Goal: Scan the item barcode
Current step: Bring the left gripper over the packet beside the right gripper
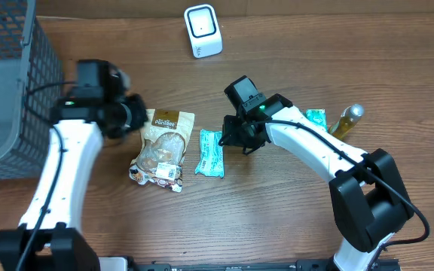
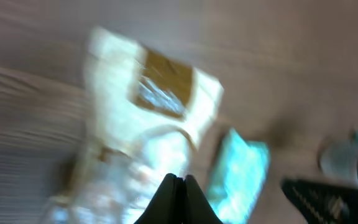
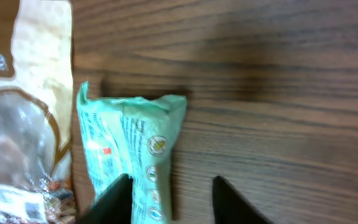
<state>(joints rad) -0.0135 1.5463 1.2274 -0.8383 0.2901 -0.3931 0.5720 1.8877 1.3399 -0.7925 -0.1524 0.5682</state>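
A teal snack packet (image 1: 211, 153) lies flat in the middle of the table. My right gripper (image 1: 236, 135) hovers at its right edge. In the right wrist view the right gripper (image 3: 171, 186) is open; one finger sits over the packet (image 3: 129, 143), the other over bare wood, and the packet's right edge lies between them. No barcode is readable on the packet. A beige snack bag (image 1: 163, 147) lies left of it. My left gripper (image 1: 130, 114) is by the bag's top left corner. It (image 2: 178, 180) is shut on nothing above the blurred bag (image 2: 148, 112). The white scanner (image 1: 203, 30) stands at the far edge.
A blue-grey plastic basket (image 1: 6, 90) fills the left side of the table. At the right lie a second teal packet (image 1: 316, 118) and a grey-capped gold bottle (image 1: 346, 120), close to the right arm.
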